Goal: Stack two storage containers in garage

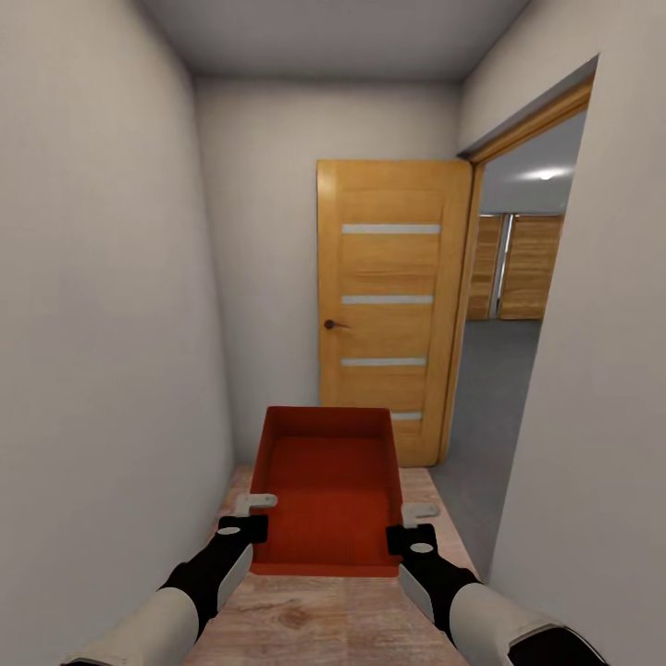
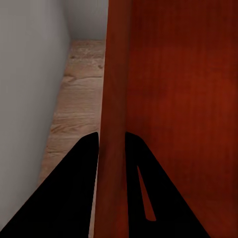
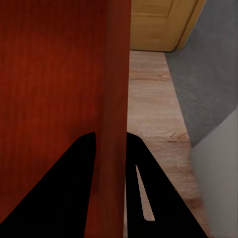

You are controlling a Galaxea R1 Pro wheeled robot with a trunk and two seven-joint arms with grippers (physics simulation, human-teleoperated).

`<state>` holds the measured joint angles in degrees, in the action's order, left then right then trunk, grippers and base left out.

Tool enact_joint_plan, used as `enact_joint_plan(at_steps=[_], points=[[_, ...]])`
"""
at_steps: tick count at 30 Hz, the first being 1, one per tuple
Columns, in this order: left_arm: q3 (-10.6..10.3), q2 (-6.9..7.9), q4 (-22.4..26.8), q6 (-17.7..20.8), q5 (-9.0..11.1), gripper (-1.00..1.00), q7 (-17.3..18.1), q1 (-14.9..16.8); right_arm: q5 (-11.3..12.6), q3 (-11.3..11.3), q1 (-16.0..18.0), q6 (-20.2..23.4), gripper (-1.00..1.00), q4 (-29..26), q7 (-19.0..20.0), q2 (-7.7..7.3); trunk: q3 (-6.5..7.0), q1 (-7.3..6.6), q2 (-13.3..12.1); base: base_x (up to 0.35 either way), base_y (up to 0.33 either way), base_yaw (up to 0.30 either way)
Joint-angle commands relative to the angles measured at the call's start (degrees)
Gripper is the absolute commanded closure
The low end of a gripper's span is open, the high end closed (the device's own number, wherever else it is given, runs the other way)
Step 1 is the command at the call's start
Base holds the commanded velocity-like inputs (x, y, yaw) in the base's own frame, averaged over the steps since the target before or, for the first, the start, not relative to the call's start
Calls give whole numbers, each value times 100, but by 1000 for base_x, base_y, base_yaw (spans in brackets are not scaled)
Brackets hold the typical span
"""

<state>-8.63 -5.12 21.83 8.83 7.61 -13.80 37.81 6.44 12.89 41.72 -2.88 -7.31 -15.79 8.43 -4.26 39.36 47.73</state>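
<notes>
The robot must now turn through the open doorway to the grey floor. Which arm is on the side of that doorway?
The right. The right gripper clamps the storage container wall nearest the doorway; the grey floor lies beyond it. The left gripper is beside the blank wall.

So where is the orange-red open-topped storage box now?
In the head view, the orange-red box is held between both grippers, centred above the wood plank floor, before the wooden door.

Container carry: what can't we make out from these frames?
- Container underside and the floor beneath it: hidden by the container's own body in the head view.
- Garage interior: mostly cut off by the doorway wall and the open door.
- Left pincer and right pincer pad contact: fingers render solid black in the wrist views.
</notes>
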Motion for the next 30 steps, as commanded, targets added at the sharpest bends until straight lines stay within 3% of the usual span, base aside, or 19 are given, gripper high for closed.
enact_joint_plan(at_steps=[1, 30], points=[[99, 2, 5, 49, 460, 100, -203, 7, -2, 39, 3, -107, 100, -16, 67, 79, -8, 5, 7, 324, 0, 0], [101, -6, 66, 41, 460, 100, -209, 7, -1, 39, 3, -101, 100, -16, 68, 79, -8, 5, 7, 313, 6, 0]])
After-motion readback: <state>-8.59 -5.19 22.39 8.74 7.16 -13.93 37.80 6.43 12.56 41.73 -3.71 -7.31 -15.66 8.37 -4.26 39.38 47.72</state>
